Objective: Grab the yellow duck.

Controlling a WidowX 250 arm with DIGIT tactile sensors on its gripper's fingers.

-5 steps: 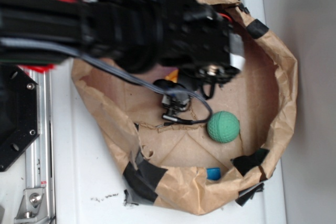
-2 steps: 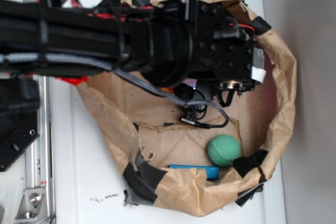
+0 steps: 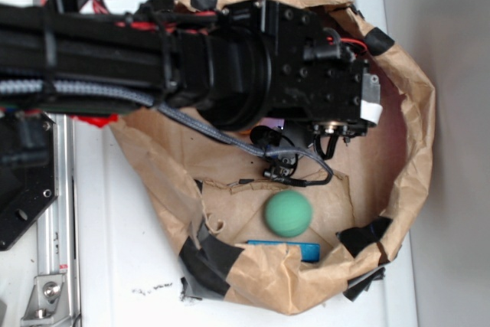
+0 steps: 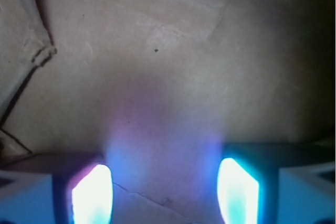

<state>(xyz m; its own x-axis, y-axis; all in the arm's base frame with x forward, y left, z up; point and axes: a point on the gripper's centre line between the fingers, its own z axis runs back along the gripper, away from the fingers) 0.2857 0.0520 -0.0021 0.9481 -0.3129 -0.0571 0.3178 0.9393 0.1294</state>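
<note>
The yellow duck shows in neither view; it may be hidden under the black arm, which covers the upper half of the brown paper basin. In the wrist view my gripper is open. Its two glowing fingertips stand wide apart just above bare brown paper, with nothing between them. In the exterior view the fingers are hidden beneath the wrist body.
A green ball lies on the basin floor below the wrist. A flat blue block rests against the near wall. A cable loop hangs under the wrist. Black tape patches mark the rim. A metal rail runs at left.
The arm swung right over the basin, then held. The green ball rolled down and then left across the floor. More of the blue block now shows.
</note>
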